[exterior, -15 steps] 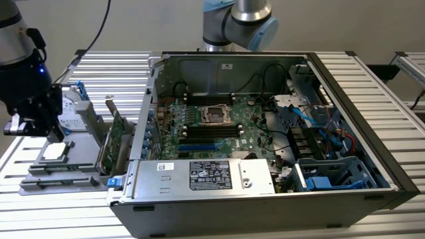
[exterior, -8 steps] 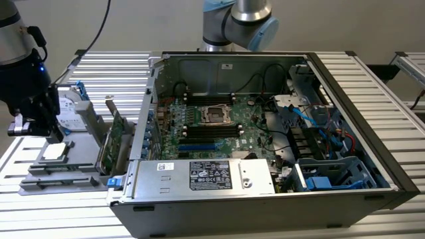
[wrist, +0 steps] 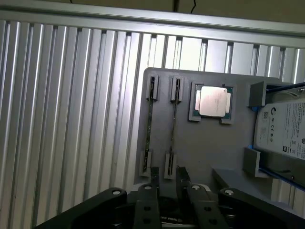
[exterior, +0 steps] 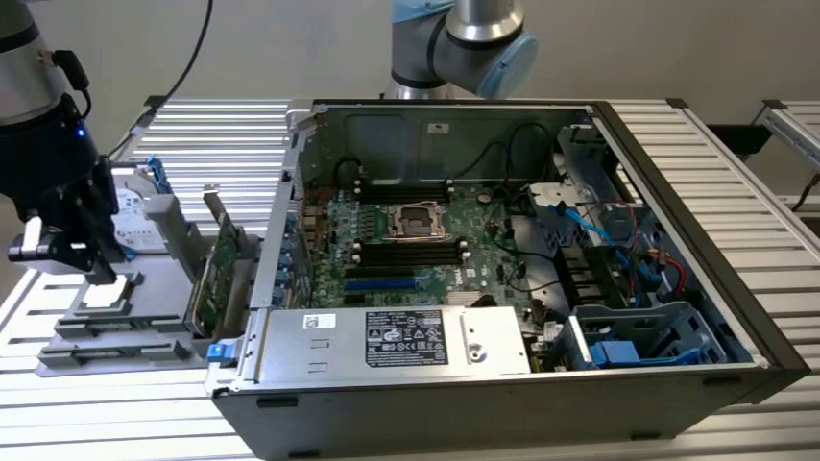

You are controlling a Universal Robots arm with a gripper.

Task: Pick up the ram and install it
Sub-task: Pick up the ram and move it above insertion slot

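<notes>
As the exterior view shows them, counts: one open computer case (exterior: 513,413), one motherboard (exterior: 384,226) inside it, one grey tray (exterior: 115,348) at the exterior view's left, and on that tray one hard drive (exterior: 129,216) and one upright expansion card (exterior: 218,269)
surface and room: a slatted metal table (exterior: 218,134) under case and tray, a plain pale wall (exterior: 295,48) behind
gripper (exterior: 100,277): low over the tray, just beside the hard drive
wrist view, counts: two sticks on edge in the tray's slots (wrist: 177,89), the inner ram stick (wrist: 173,129) and the outer ram stick (wrist: 150,126), side by side and apart; one processor (wrist: 213,101) set in the tray just beside the inner ram stick
surface: the table's slats beyond the tray's edge
gripper: fingers (wrist: 147,202) parted a little with nothing clamped between them, their tips near the inner ram stick's end; whether they touch it, I cannot tell
</notes>
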